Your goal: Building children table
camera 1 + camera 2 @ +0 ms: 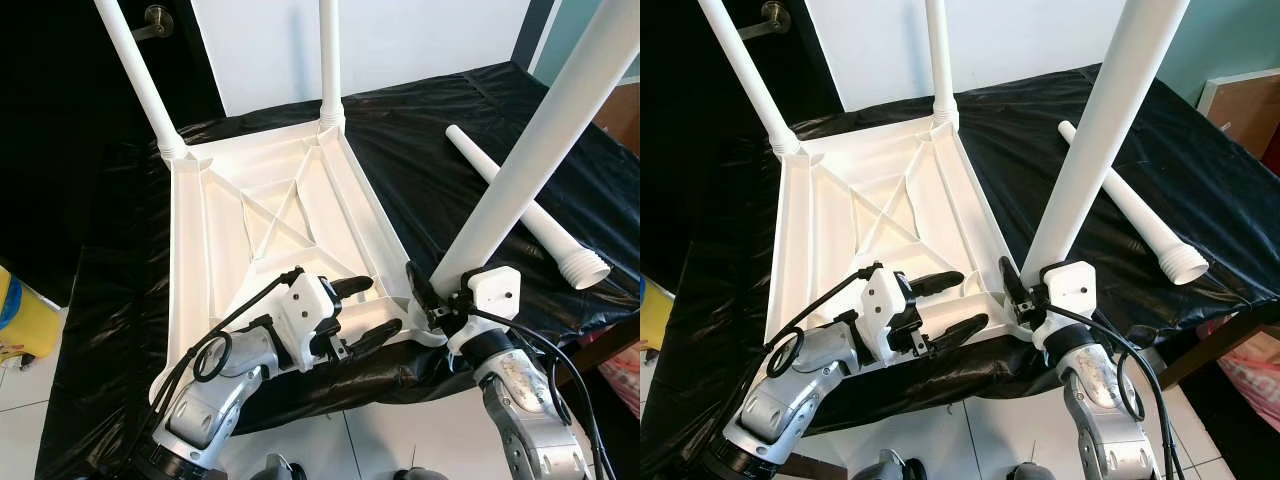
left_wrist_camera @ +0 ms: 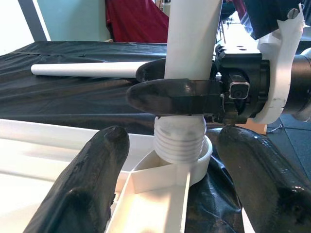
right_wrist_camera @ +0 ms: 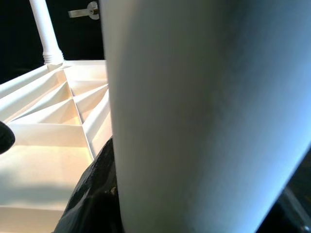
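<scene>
- Looking down through the head camera, I saw the white children table top [image 1: 270,215] lying upside down on the worktop [image 1: 440,150], which was covered with black plastic sheet.
- Two white legs [image 1: 135,70] stood already in the far corner sockets of the table top.
- My right gripper [image 1: 432,298] was pinching a third leg [image 1: 540,140] near its lower end, with the black fingers [image 2: 170,94] pressed against both sides of the tube.
- This leg stood tilted over the near right corner, and in the left wrist view its threaded end [image 2: 179,141] sat in the round socket [image 2: 201,162], with several threads above the rim.
- My left gripper [image 1: 365,310] was at the near edge of the table top, just beside that corner; its fingers were spread apart and held nothing.
- A fourth leg [image 1: 525,210] lay loose on the black sheet, to the right of the table top and apart from it, with its threaded end toward me.
</scene>
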Controlling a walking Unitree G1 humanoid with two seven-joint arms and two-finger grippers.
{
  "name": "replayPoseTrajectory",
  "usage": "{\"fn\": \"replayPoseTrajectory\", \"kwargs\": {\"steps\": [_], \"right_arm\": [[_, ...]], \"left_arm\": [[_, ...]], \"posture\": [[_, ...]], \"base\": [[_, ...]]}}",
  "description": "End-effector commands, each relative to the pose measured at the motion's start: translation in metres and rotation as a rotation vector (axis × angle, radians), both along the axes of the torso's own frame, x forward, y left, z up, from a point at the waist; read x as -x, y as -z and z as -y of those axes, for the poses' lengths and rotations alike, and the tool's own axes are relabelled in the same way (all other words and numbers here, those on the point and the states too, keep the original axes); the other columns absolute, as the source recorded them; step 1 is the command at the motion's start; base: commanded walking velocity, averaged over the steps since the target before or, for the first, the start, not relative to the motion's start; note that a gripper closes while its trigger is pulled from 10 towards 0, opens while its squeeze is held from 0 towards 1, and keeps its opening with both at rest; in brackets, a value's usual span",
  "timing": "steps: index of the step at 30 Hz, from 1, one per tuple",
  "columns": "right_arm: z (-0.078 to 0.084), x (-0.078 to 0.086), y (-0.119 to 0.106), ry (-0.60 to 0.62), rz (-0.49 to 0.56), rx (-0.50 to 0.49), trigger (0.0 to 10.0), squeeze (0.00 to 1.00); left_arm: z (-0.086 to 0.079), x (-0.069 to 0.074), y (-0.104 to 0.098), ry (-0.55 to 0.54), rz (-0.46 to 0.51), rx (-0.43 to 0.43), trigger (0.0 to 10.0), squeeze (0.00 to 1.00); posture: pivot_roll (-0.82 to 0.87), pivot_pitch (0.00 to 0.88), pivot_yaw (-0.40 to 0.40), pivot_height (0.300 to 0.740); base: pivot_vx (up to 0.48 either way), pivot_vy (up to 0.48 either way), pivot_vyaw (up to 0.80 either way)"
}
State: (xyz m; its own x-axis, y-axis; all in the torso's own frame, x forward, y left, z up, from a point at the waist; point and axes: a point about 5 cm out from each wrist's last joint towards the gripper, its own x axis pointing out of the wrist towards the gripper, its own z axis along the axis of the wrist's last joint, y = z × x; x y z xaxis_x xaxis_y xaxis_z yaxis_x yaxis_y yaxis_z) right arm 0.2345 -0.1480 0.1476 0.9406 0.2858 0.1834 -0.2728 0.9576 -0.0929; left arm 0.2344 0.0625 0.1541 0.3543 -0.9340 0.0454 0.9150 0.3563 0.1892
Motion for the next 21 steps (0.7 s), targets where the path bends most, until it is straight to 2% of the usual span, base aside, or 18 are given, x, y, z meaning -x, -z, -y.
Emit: {"fn": "replayPoseTrajectory", "kwargs": {"steps": [1, 10, 21], "right_arm": [[0.0038, 0.0024, 0.0091, 0.011, -0.049, 0.005, 10.0, 0.00], [0.0107, 0.0094, 0.0130, 0.021, -0.069, 0.023, 10.0, 0.00], [0.0060, 0.0062, 0.0151, -0.039, -0.027, 0.109, 10.0, 0.00]], "left_arm": [[-0.0014, 0.0032, -0.0010, 0.038, 0.006, -0.006, 10.0, 0.00], [-0.0028, 0.0032, -0.0012, 0.035, 0.006, -0.006, 10.0, 0.00], [-0.0009, 0.0019, -0.0023, 0.032, 0.007, -0.001, 10.0, 0.00]], "posture": [[-0.08, 0.098, 0.063, 0.740], [-0.09, 0.097, 0.066, 0.740], [-0.08, 0.112, 0.073, 0.740]], "base": [[0.000, 0.000, 0.00], [0.000, 0.000, 0.00], [0.000, 0.000, 0.00]]}}
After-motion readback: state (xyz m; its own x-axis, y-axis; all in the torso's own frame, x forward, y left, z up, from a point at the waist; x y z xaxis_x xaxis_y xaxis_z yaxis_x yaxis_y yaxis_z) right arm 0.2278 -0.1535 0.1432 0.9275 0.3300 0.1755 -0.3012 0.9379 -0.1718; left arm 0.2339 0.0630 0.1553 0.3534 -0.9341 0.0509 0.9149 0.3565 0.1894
